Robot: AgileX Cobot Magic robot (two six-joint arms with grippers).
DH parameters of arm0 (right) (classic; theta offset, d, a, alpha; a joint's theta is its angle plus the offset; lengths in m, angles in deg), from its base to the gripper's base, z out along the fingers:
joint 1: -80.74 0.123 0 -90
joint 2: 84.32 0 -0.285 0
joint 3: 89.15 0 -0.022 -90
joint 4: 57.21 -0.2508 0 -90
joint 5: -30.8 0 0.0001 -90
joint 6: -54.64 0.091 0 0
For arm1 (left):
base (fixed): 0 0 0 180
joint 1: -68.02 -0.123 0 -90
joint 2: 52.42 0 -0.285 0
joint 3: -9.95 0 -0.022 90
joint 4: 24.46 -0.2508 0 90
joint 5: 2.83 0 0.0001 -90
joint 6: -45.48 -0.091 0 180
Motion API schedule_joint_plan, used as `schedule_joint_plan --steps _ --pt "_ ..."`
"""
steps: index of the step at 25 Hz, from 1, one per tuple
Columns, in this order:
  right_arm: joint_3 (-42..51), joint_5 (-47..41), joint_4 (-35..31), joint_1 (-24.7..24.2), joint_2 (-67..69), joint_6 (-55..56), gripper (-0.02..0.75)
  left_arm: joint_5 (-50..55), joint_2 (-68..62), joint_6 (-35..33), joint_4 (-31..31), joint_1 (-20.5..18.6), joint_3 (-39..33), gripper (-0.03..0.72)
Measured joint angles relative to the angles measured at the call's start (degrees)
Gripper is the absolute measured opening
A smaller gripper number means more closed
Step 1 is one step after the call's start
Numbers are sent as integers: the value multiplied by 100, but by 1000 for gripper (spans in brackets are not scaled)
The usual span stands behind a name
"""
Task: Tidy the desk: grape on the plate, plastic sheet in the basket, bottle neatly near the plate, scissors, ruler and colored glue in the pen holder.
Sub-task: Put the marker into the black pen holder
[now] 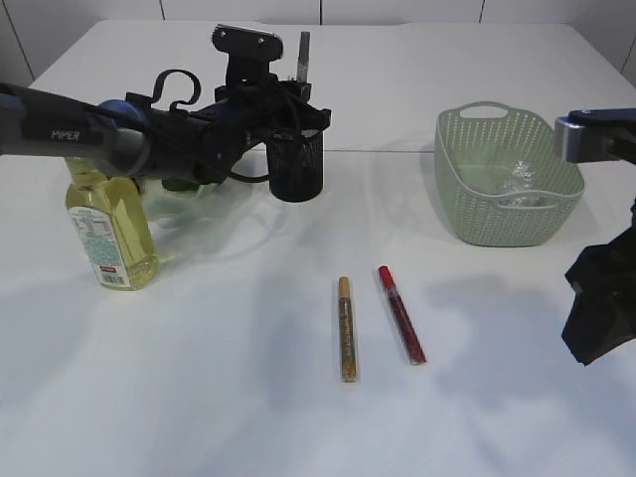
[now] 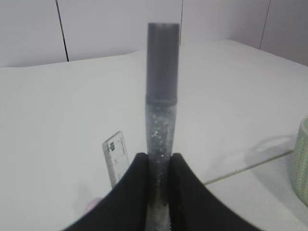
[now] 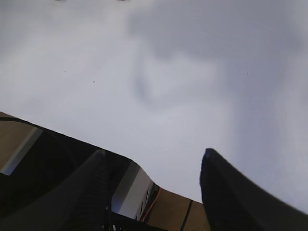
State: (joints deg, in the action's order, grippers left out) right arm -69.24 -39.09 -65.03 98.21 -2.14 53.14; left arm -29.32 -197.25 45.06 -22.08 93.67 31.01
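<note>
The left tool (image 2: pixel 159 166) grips a silver glue (image 2: pixel 162 96) upright above the holder (image 1: pixel 296 164), near the worktop's far edge. The right tool (image 3: pixel 154 192) is released and holds nothing.

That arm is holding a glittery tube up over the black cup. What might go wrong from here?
The silver glue pen is pinched only at its lower end by the left gripper, so it may tilt or slip. The pen holder already holds a ruler, which might block the pen going in. The arm also passes close to the bottle and might knock it over.
</note>
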Motion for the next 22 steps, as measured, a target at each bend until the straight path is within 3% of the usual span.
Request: schedule_joint_plan --steps 14,22 --pt "-5 0 -11 0 0 0 475 81 -164 0 0 18 0 96" --pt "-5 0 -11 0 0 -12 475 102 -164 0 0 18 0 244"
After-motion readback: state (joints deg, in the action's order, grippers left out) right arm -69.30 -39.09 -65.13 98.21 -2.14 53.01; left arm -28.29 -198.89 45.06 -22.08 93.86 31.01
